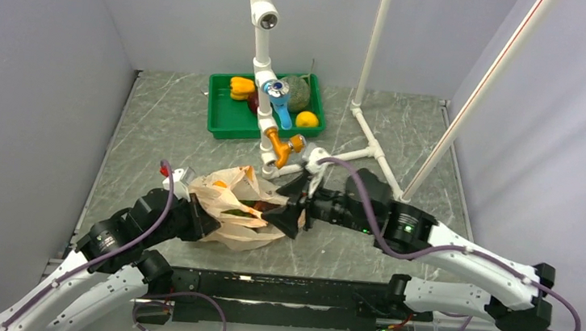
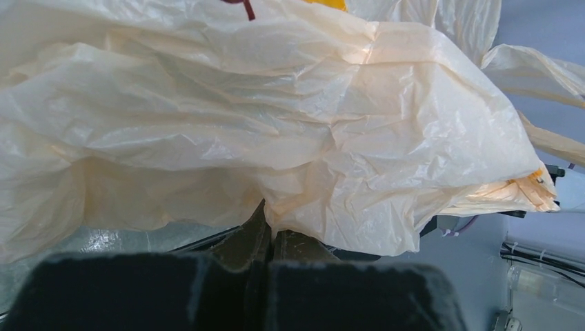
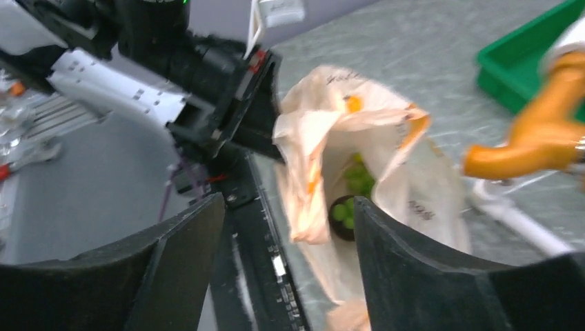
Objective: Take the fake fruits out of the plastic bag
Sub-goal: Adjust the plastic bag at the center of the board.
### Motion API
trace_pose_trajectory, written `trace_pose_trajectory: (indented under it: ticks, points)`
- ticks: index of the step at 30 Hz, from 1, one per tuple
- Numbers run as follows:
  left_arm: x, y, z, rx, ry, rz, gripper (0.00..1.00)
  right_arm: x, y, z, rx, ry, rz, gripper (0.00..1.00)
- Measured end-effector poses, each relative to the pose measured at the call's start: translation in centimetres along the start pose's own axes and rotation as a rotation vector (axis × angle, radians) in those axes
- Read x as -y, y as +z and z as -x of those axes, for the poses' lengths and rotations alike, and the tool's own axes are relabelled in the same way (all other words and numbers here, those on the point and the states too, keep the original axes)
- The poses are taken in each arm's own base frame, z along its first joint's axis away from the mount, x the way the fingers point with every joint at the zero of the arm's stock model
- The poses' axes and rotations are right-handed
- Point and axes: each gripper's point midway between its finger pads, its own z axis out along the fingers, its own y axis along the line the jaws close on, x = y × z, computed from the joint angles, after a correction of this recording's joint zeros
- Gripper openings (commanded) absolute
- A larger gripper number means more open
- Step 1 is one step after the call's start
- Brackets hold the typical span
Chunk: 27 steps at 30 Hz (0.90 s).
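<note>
1. Toward the near edge of the worktop (image 1: 163, 137), slightly left of its middle, the plastic bag (image 1: 226, 200) lies crumpled between the two arms.
2. Reaching in low from the near left corner, the left arm ends at the bag's left side. The left end effector (image 1: 197, 219) is closed tight, pinching a fold of the film.
3. From the near right corner the right arm bends inward with its forearm roughly level. The right end effector (image 1: 292, 206) stands wide open at the bag's mouth, gripping nothing.
4. Grey-green marbled stone makes up the worktop, with pale grey panels on three sides. A green tray (image 1: 217, 118) sits at the far edge beside a white pipe frame (image 1: 263, 41), holding a melon (image 1: 298, 93) and a pepper (image 1: 240, 87).
5. Only the left wrist view shows the pinch up close: the black jaws meet with crinkled film bunched between and billowing above them.
6. Only the right wrist view looks down into the bag, where a green bunch (image 3: 348, 203) sits deep inside. From overhead it is just a dark-green glimpse.
</note>
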Motion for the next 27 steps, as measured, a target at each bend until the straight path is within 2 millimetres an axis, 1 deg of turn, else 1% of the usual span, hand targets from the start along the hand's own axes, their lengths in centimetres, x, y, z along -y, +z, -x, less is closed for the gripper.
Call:
trace_pose_trajectory:
  ticks: [1,2,3,4,5,6,7,8,10,11,12,13,15,16,18,19,22,23,24,25,26,27]
  points:
    - [0.0,0.0,0.1,0.002,0.004,-0.001,0.0,-0.4,0.5,-0.7,-0.017,0.008,0.027,0.31]
    - [0.1,-0.1,0.2,0.004,0.006,-0.001,0.0,-0.5,1.4,-1.6,-0.045,0.015,0.038,0.17]
    - [0.2,-0.3,0.3,0.009,0.007,-0.003,0.0,-0.4,2.3,-2.7,-0.074,0.024,0.036,0.08]
    - [0.3,-0.4,0.5,0.015,0.007,-0.004,0.0,0.0,3.4,-3.8,-0.104,0.037,0.014,0.04]
    - [0.3,-0.6,0.6,0.02,0.006,-0.006,0.0,0.7,4.4,-5.1,-0.132,0.04,-0.018,0.02]
    - [0.4,-0.7,0.8,0.03,0.005,-0.009,0.03,1.8,5.5,-7.0,-0.169,0.047,-0.067,0.02]
    - [0.4,-0.9,0.8,0.036,0.005,-0.012,0.08,2.6,5.9,-8.5,-0.199,0.047,-0.103,0.02]
    - [0.4,-1.0,0.9,0.044,0.005,-0.017,0.18,3.5,6.3,-10.3,-0.229,0.048,-0.139,0.02]
    - [0.5,-1.3,1.0,0.055,0.007,-0.03,0.47,4.6,6.7,-12.9,-0.278,0.044,-0.186,0.02]
    - [0.5,-1.4,1.0,0.056,0.014,-0.034,0.66,4.9,7.1,-13.7,-0.291,0.043,-0.195,0.02]
    - [0.5,-1.6,1.0,0.056,0.025,-0.036,0.91,5.1,7.8,-14.4,-0.297,0.045,-0.199,0.02]
    - [0.6,-1.9,1.1,0.053,0.041,-0.037,0.98,5.2,8.5,-15.0,-0.3,0.046,-0.195,0.02]
    - [1.2,-3.1,1.6,0.059,0.081,-0.051,0.99,5.0,9.7,-16.1,-0.309,0.049,-0.181,0.02]
    - [1.8,-4.1,2.3,0.074,0.104,-0.065,0.99,4.8,10.3,-16.8,-0.315,0.051,-0.172,0.02]
    - [4.0,-7.1,4.6,0.142,0.159,-0.124,0.99,4.3,10.9,-18.0,-0.335,0.055,-0.152,0.03]
    - [5.4,-9.0,6.1,0.193,0.187,-0.163,0.99,4.0,11.1,-18.4,-0.342,0.059,-0.14,0.03]
    - [8.9,-13.9,10.3,0.336,0.241,-0.243,0.99,3.2,11.4,-18.5,-0.336,0.073,-0.112,0.03]
    - [9.9,-15.1,11.8,0.376,0.256,-0.248,0.99,2.9,11.5,-18.3,-0.327,0.079,-0.102,0.03]
    - [10.6,-15.6,12.8,0.4,0.27,-0.247,0.99,2.8,11.6,-18.1,-0.318,0.086,-0.096,0.03]
    - [11.0,-15.6,13.7,0.411,0.281,-0.229,0.99,2.6,11.7,-17.9,-0.308,0.094,-0.09,0.03]
    - [11.4,-15.0,14.5,0.414,0.298,-0.203,0.99,2.6,11.6,-17.8,-0.304,0.099,-0.088,0.03]
    - [11.6,-13.8,15.1,0.403,0.318,-0.173,1.0,2.5,11.5,-17.7,-0.293,0.109,-0.086,0.02]
